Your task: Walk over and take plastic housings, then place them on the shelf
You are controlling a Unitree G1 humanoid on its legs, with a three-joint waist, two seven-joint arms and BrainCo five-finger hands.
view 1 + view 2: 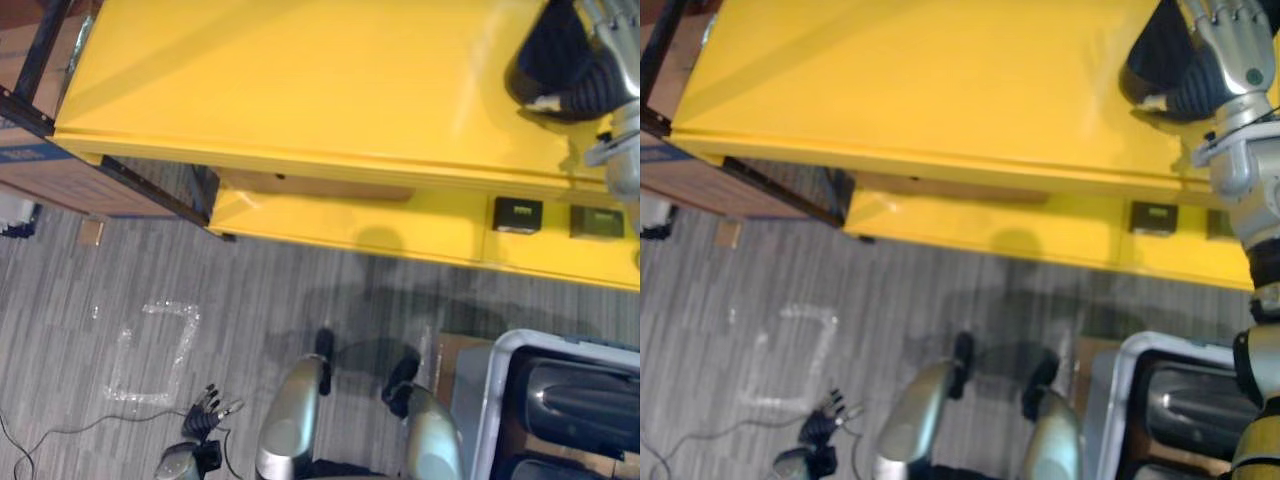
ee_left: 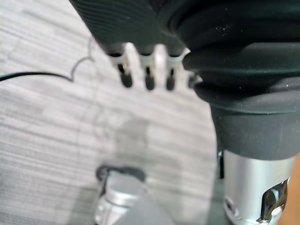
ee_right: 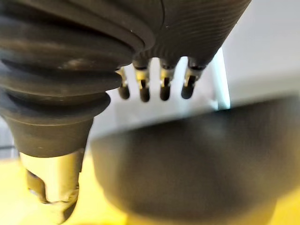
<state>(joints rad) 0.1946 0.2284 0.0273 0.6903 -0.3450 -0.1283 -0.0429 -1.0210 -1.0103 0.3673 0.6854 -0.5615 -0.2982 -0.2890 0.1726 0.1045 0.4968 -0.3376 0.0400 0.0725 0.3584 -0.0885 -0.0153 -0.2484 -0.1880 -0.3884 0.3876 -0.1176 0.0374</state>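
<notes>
Release looks to be the step in hand. Left eye view: the yellow shelf (image 1: 300, 90) spans the far side, and one dark plastic housing (image 1: 530, 60) sits on its top at the far right, beneath the right hand (image 1: 610, 25). Near right on the floor stands a grey bin (image 1: 492, 400) with more housings (image 1: 580, 400) in it, and the left hand (image 1: 208, 412) hangs low at the near left over the carpet (image 1: 300, 300). Right eye view: the right hand lies over the right part of the plastic housing, which is set back from the shelf's near edge, so the piece appears well supported. Left wrist view: the fingers (image 2: 149, 77) hang straight and relaxed above the carpet, holding nothing. Right wrist view: the fingers (image 3: 164, 86) reach out straight past the housing's dark curved back, none curled round it; whether the palm touches it I cannot tell. To finish well, I judge the right hand should lift straight up rather than slide sideways, since a smooth rounded shell on a glossy top may skid or rock if dragged. The wrist should clear the shell before the arm draws back toward the bin for another piece.
</notes>
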